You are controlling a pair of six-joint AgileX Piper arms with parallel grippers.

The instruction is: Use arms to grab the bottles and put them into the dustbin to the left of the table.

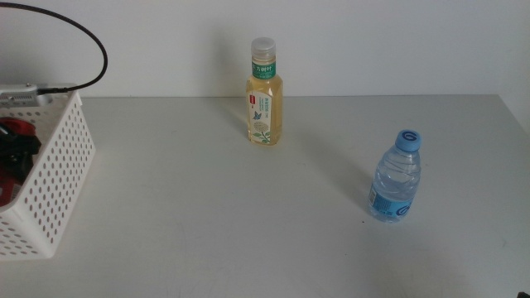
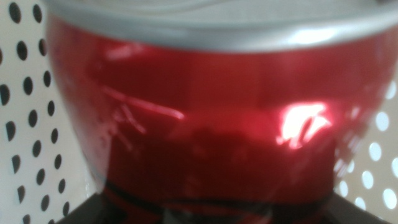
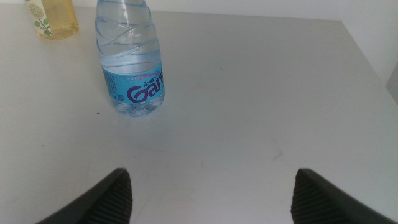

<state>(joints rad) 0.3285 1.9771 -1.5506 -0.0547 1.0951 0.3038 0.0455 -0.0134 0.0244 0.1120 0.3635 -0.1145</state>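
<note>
Spread wide, my right gripper [image 3: 211, 193] faced the upright water bottle [image 3: 132, 59] at eleven o'clock. My left wrist and middle views showed the red soda can [image 2: 211, 124] inside the dustbin [image 1: 54, 165]; the left jaws were gripping it.

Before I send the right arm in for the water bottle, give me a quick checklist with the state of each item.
1. Right gripper open: ok, jaws spread wide.
2. Water bottle upright on the table: ok.
3. Water bottle centred between the right jaws: not ok, it stands off to one side.
4. Tea bottle clear of the water bottle: ok, well apart.
5. Soda can inside the dustbin: ok, perforated walls around it.
6. Left gripper has let go of the can: not ok, still gripping it.
</note>
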